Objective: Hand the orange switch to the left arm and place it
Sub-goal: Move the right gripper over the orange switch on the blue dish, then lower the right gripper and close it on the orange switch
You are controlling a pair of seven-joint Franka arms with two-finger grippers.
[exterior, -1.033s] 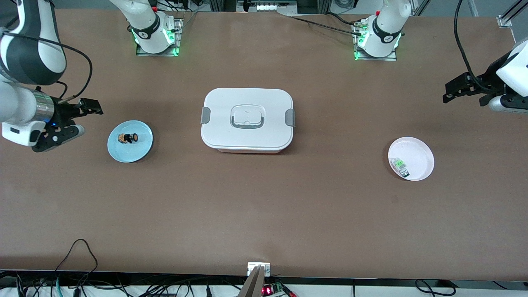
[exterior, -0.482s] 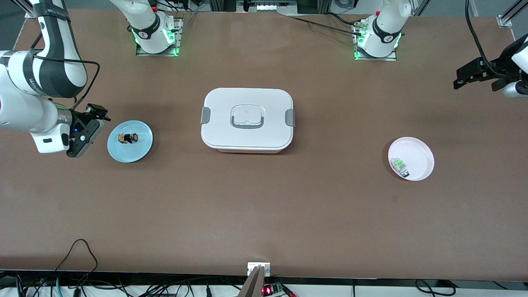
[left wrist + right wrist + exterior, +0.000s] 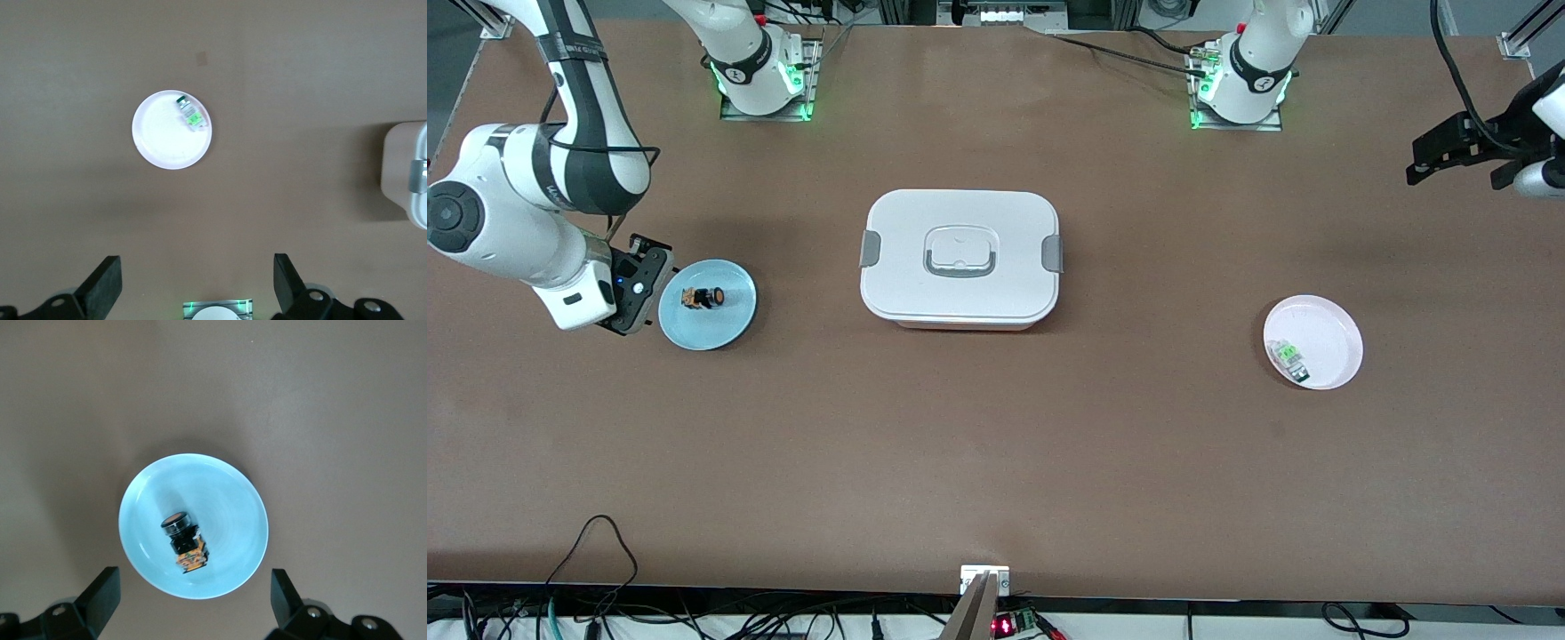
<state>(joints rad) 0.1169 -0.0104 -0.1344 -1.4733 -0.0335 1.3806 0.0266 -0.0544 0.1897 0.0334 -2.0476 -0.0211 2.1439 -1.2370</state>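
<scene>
From the front we see the whole counter point(image 3: 996, 444) at once, with the box point(image 3: 960, 258) in the middle of it; the right wrist view leaves the box out and shows only the blue plate point(image 3: 227, 493) with the orange switch point(image 3: 185, 541) lying on its side on it, a detail too small to read from the front. The left wrist view shows the white plate point(image 3: 163, 140) with the small green-and-clear component point(image 3: 191, 113) near its rim, and just one corner of the box at that picture's edge. Our right hand point(image 3: 638, 283) hangs over the counter just beside the blue plate's rim, at the right arm's end, its fingers point(image 3: 100, 593) spread wide and holding nothing; the switch sits on the plate, not between them. Our left hand point(image 3: 1449, 153) waits over the counter edge at the left arm's end, well apart from the white plate, fingers point(image 3: 103, 287) wide open and empty. Bare counter lies around both plates and between each plate and the box.
</scene>
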